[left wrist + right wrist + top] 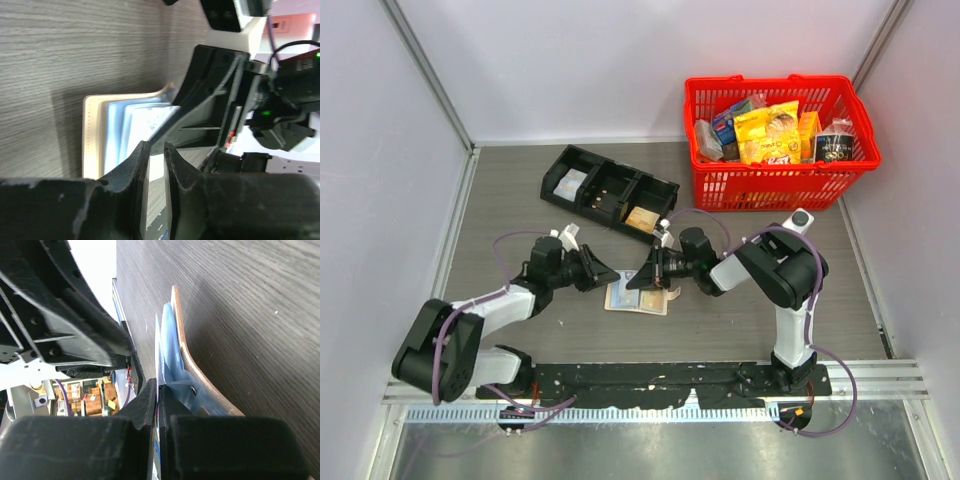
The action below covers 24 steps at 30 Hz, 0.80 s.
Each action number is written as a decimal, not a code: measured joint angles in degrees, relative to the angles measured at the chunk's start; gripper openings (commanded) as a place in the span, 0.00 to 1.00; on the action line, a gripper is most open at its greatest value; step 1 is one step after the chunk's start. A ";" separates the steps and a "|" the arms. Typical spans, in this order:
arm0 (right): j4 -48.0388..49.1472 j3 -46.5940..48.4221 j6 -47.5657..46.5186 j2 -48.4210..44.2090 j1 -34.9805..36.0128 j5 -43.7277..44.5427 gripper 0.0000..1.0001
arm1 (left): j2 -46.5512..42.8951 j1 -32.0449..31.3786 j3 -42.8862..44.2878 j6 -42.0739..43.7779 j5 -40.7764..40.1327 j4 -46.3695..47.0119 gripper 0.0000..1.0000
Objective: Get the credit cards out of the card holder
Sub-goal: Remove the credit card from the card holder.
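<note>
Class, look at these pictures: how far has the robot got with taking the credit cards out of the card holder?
Done: the card holder lies open between the arms. In hand: the right gripper pinches its pale blue inner layers; the left gripper sits at the opposite edge, its grip unclear. Left: the credit cards are in the holder; none is seen lying loose.

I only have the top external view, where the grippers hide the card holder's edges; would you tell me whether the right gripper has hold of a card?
Observer: No; the right wrist view shows the right gripper shut on the pale blue inner layers of the card holder, along its tan cover.
Operator: And the left gripper, please?
Observer: Its wrist view shows the left gripper standing slightly open; whether it grips anything I cannot tell.
</note>
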 measured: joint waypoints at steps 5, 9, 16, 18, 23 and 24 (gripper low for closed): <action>-1.40 0.90 -0.39 0.85 0.07 0.28 0.07 | 7.82 -0.28 0.48 -0.66 0.04 0.87 0.06; -4.70 1.62 -1.84 0.98 0.24 1.09 0.07 | 10.69 -0.50 0.50 -0.90 -0.20 1.11 0.02; -9.09 3.08 -4.09 1.38 0.48 1.86 0.06 | 12.35 -0.87 1.27 0.13 -1.11 -0.26 0.01; -10.01 3.34 -4.55 1.55 0.55 2.10 0.07 | 12.35 -1.20 1.57 0.83 -1.68 -1.20 0.00; -12.07 4.13 -5.35 1.62 0.70 2.38 0.06 | 12.33 -2.84 4.20 2.93 -3.56 -5.57 0.00; -12.31 4.24 -5.49 1.62 0.72 2.38 0.06 | 12.26 -3.26 4.70 3.28 -4.00 -6.16 0.00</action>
